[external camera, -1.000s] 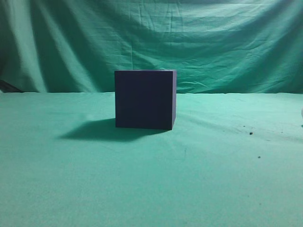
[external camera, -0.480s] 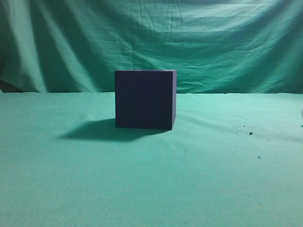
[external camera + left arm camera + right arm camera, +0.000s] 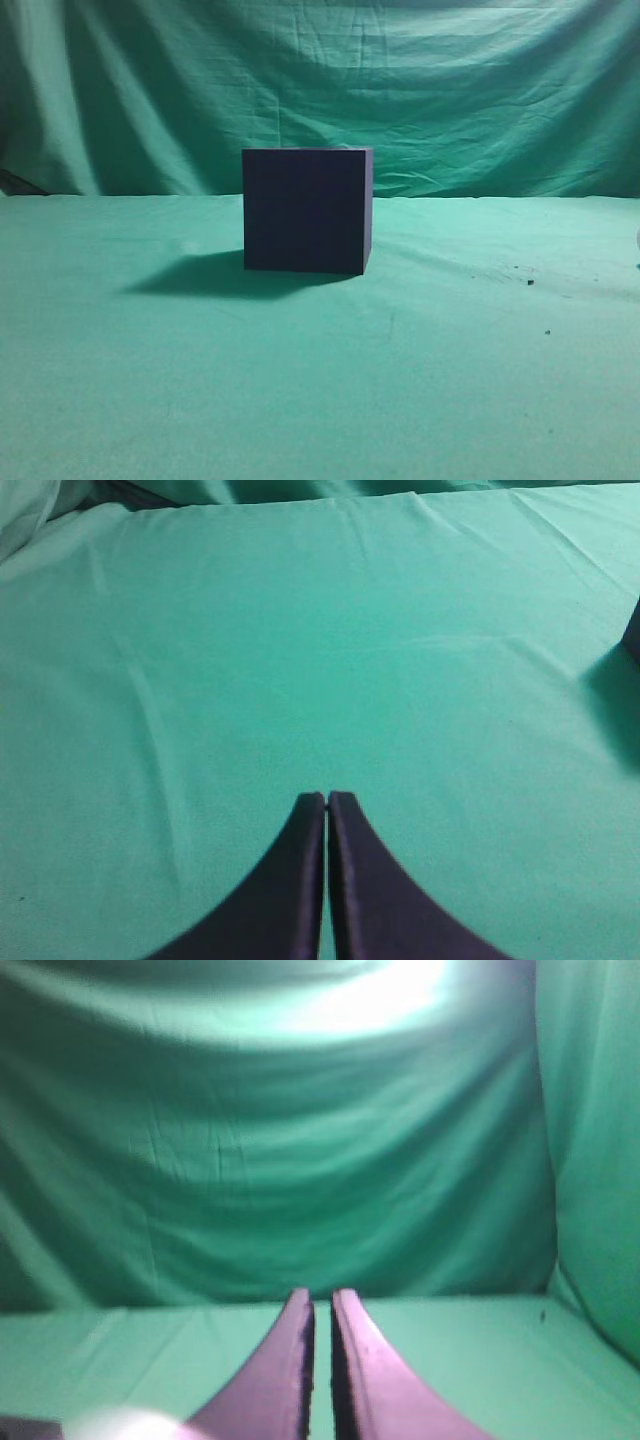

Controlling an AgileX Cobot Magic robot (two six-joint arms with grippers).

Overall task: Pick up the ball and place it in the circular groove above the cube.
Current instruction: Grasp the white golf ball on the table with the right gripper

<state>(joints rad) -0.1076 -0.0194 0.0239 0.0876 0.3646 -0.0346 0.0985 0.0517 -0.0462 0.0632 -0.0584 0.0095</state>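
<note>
The dark navy cube (image 3: 306, 210) stands on the green cloth at the middle of the exterior view. A sliver of it shows at the right edge of the left wrist view (image 3: 634, 632). A white sliver (image 3: 637, 240) at the far right edge of the exterior view and a blurred white patch (image 3: 118, 1425) at the bottom left of the right wrist view may be the ball. I cannot tell for sure. My left gripper (image 3: 327, 798) is shut and empty above bare cloth. My right gripper (image 3: 321, 1295) is shut and empty, pointing at the backdrop. Neither gripper shows in the exterior view.
Green cloth (image 3: 320, 380) covers the table, and a draped green backdrop (image 3: 450, 90) hangs behind it. The cube's shadow (image 3: 200, 280) falls to its left. A few dark specks (image 3: 529, 282) lie on the cloth at the right.
</note>
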